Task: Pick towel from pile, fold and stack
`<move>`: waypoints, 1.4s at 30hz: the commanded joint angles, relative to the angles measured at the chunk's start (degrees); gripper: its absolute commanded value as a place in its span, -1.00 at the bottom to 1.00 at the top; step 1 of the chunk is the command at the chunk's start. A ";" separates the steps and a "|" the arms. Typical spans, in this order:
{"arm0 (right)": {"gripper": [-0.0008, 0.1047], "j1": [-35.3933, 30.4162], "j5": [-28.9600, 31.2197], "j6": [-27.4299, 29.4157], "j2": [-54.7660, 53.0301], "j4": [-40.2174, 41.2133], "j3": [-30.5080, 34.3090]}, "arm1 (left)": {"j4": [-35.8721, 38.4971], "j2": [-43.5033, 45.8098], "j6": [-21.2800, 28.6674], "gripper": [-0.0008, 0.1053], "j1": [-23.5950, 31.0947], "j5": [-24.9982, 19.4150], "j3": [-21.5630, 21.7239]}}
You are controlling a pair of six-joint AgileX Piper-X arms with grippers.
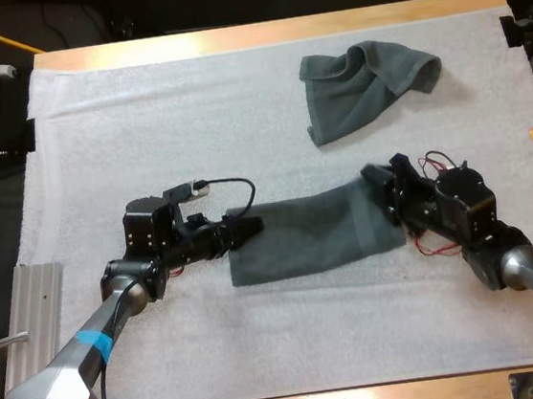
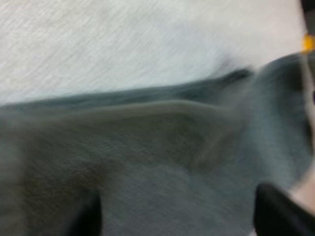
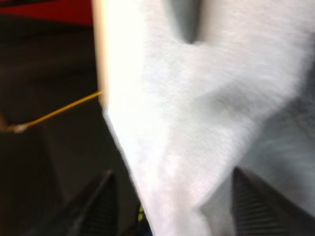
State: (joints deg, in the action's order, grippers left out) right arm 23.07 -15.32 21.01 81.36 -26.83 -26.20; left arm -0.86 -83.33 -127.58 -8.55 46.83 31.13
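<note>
Left end effector (image 1: 247, 229) spread over the towel's (image 1: 304, 234) 9 o'clock edge, right end effector (image 1: 383, 207) spread at its 3 o'clock edge, mid-desk; uneven closing could grab one layer or the mat (image 1: 143, 127), skewing the fold.

wht mat (image 1: 143, 127), wooden tbl (image 1: 276, 33), ribbed metal plate (image 1: 34, 313)

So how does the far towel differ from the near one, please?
The far towel is crumpled; the near towel lies spread flat in a long strip. The far towel sits alone near the mat's far right; the near towel lies mid-mat, between the left tool and the right tool. Both are dark grey-green.
</note>
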 commanded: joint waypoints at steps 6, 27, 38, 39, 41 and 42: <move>0.08 -0.25 -1.06 6.46 -2.85 -6.88 -0.31 | 0.27 1.58 -2.46 0.22 0.09 7.81 3.57; 0.08 -0.25 -1.25 39.53 -28.05 48.90 -7.46 | 28.20 31.11 5.58 0.22 0.09 -3.83 3.58; 0.08 -0.25 3.87 56.18 -29.53 79.68 -21.05 | 46.56 43.95 9.86 0.22 0.09 -7.84 3.58; 0.08 -0.25 4.66 57.31 -29.53 82.38 -22.41 | 48.51 45.61 10.06 0.22 0.09 -7.83 3.58; 0.08 -0.25 5.80 58.71 -29.58 86.10 -24.16 | 51.18 48.25 10.06 0.22 0.09 -7.83 3.58; 0.08 -0.25 6.85 59.44 -29.57 88.27 -25.35 | 52.63 49.75 10.06 0.22 0.09 -7.83 3.58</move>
State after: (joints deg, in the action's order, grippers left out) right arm 23.07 -9.37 79.14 52.13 59.20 -50.63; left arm 51.08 -34.09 -117.93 -8.55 39.46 34.31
